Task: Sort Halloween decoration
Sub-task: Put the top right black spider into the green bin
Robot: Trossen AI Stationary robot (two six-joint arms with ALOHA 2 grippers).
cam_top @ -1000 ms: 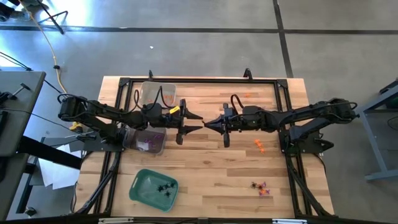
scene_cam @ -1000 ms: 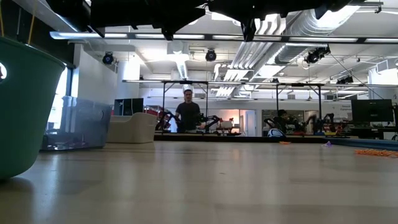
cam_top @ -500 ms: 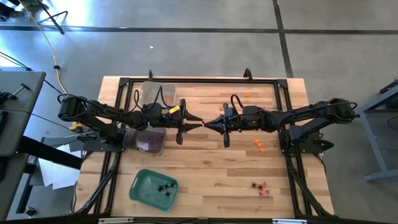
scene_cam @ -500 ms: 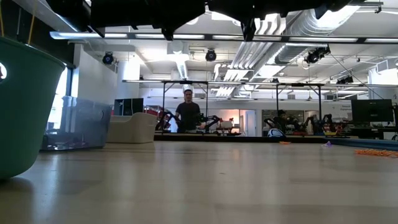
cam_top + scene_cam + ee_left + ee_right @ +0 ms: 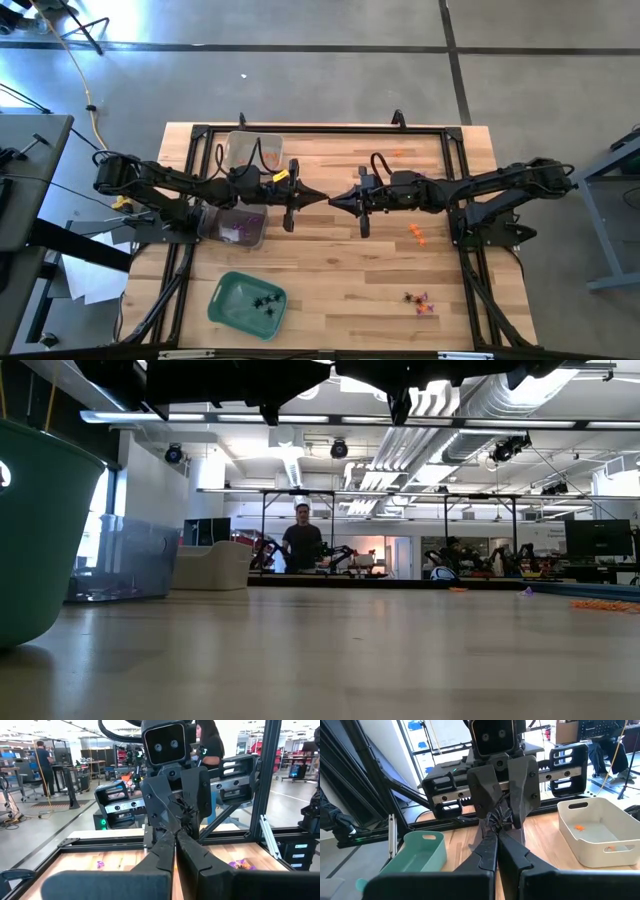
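Nearest, the green tray [image 5: 228, 302] at near left already holds black spiders [image 5: 264, 302]. A small mixed heap of unsorted trinkets [image 5: 420, 302] waits at near right. Mid-table on the left, a clear tray [image 5: 243, 236] holds purple pieces, and orange trinkets [image 5: 417, 235] lie loose on the right. At table centre the left gripper [image 5: 308, 197] and right gripper [image 5: 340, 200] meet tip to tip. Both sets of fingers are pinched nearly together on one black spider [image 5: 496, 820], likely a handover so the left arm can reach the green tray. Farthest, the far-left tray [image 5: 600, 837] collects orange bits.
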